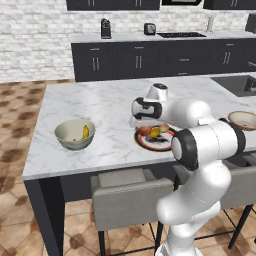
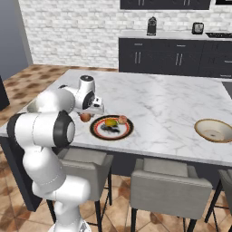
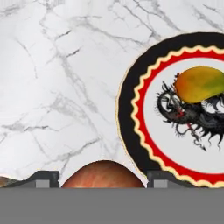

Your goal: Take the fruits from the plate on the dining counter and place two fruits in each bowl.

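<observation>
My gripper [image 3: 103, 178] is shut on the red apple [image 3: 103, 173], whose sides touch both fingertips [image 3: 41, 178]. It hangs over the marble dining counter [image 1: 100, 105], just beside the plate [image 3: 131, 105] with its black-and-red rim. An orange-yellow fruit [image 3: 199, 83] lies on the plate, with a tan-pink fruit [image 2: 122, 119] next to it. From the left base view the apple [image 1: 145, 130] sits under the hand at the plate's [image 1: 156, 144] left edge. The deep grey-green bowl [image 1: 74, 135] holds the banana [image 1: 85, 132]. The shallow tan bowl [image 2: 214, 130] stands far right.
Grey stools [image 2: 170, 181] line the counter's near edge. A sink [image 1: 240, 84] is set into the far right of the island. Dark cabinets [image 1: 150, 60] with small appliances run along the brick wall behind.
</observation>
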Controlling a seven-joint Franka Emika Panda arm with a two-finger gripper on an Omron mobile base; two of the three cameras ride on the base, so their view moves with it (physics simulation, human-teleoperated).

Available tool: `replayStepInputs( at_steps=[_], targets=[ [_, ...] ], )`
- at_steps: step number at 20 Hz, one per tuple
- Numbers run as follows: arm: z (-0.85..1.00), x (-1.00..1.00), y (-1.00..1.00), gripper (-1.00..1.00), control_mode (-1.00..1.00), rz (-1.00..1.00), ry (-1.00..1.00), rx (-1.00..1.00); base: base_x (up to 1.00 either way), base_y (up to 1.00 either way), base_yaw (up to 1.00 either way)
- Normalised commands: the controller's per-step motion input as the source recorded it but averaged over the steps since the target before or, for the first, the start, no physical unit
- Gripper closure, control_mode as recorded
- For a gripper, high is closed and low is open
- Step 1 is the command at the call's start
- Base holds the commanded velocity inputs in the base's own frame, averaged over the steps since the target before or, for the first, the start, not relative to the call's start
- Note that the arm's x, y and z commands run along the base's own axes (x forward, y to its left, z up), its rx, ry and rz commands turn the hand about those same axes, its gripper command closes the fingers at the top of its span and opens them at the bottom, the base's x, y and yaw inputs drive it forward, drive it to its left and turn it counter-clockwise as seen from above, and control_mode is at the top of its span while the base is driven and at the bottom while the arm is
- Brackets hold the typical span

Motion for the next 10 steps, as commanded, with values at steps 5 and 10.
replayStepInputs(
  at_steps=[5,10],
  targets=[
    [0.36,-0.01,0.69,1.00,-1.00,0.00,-0.03,0.00,0.00,0.00,0.00],
    [0.31,0.00,0.69,1.00,-1.00,0.04,-0.01,0.04,0.00,0.00,0.00]
  ],
)
